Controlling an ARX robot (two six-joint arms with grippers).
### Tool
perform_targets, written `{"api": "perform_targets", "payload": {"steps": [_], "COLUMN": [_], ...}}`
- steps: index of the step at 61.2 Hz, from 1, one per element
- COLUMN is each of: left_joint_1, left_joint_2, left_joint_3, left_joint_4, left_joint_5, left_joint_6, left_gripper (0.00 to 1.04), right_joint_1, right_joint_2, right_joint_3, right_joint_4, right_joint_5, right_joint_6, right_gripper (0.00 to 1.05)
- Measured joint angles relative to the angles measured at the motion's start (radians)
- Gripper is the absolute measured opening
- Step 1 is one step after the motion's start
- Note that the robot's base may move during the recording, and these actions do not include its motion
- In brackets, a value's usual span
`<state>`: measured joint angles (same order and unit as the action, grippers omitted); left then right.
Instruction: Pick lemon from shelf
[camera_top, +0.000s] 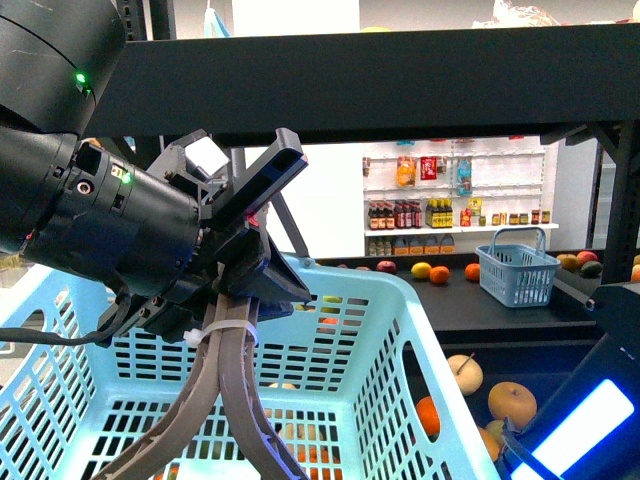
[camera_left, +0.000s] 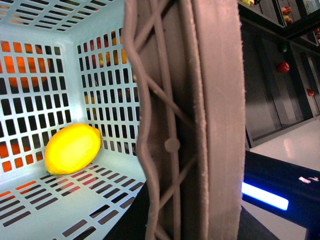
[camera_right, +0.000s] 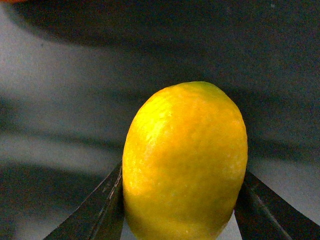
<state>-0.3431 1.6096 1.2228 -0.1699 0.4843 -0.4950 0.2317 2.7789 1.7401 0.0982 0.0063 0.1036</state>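
While the right end effector (camera_right: 182, 172) is clamping the lemon (camera_right: 185, 145) between its two dark fingers (camera_right: 97, 212), one pressing on each side of the fruit, a dark grey flat surface is filling the rest of the right wrist view. I cannot tell whether the lemon is touching that surface or hanging clear of it.

The left end effector (camera_top: 215, 445) is holding the light-blue slotted basket (camera_top: 380, 295) by its handle. The handle's two ribbed grey sides are splaying apart below the gripper, and they are running out of the bottom of the front view. A second lemon (camera_left: 72, 149) is lying on the basket floor near a corner, apart from the handle that is looming in the left wrist view.

Beyond the basket the black shelf (camera_top: 380, 90) is standing, one wide deck spanning the top of the front view. A lower deck is carrying a small blue basket (camera_top: 517, 268), with a red apple (camera_top: 386, 266), a yellow fruit (camera_top: 421, 270) and an orange (camera_top: 440, 275) lying beside it. A pale round fruit (camera_top: 464, 373) is sitting on the tier beneath. White store shelves (camera_top: 455, 195) of bottles are showing far behind.
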Motion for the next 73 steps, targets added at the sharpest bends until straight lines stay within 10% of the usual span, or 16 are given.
{"api": "perform_targets", "payload": {"steps": [39, 73], "left_joint_1": [0.000, -0.001], "left_joint_2": [0.000, 0.000], "left_joint_3": [0.000, 0.000], "left_joint_4": [0.000, 0.000], "left_joint_5": [0.000, -0.001], "left_joint_6": [0.000, 0.000], "left_gripper": [0.16, 0.16], "right_joint_1": [-0.301, -0.089], "right_joint_2": [-0.676, -1.118], "right_joint_3": [-0.572, -0.644], "right_joint_4": [0.182, 0.115], "right_joint_5": [-0.188, -0.314], "right_joint_6": [-0.069, 0.120], "right_gripper": [0.50, 0.50]}}
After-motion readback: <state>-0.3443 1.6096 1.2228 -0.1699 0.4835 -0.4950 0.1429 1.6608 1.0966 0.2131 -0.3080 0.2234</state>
